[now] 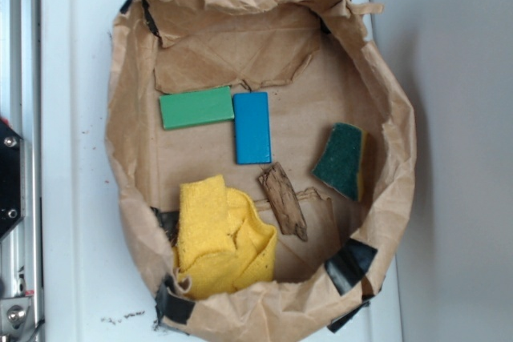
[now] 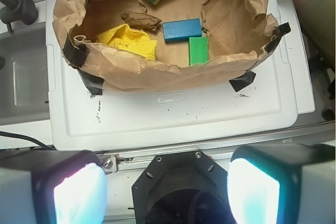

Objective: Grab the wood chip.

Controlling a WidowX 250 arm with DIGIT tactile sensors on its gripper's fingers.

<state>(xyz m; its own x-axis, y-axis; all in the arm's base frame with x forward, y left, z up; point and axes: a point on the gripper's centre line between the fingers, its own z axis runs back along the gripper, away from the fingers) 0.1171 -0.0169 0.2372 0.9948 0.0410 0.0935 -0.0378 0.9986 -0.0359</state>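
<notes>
Lying on the floor of a crumpled brown paper tray (image 1: 128, 190), the wood chip (image 1: 283, 199) is one rough, grainy, dark-brown sliver with jagged ends, near the tray's middle. One smooth blue block (image 1: 252, 127) sits just beside its upper end, touching one green block (image 1: 195, 107). One nubbly yellow cloth (image 1: 220, 238) is bunched close on one side, one green-and-yellow sponge wedge (image 1: 343, 161) apart on the other. Black tape holds the tray's corners to the white worktop (image 2: 173, 116). Back from the tray, the end effector (image 2: 167, 192) hangs open, empty.

rough grainy wood chip (image 1: 284, 200), crumpled matt paper bag (image 1: 128, 198)
</notes>
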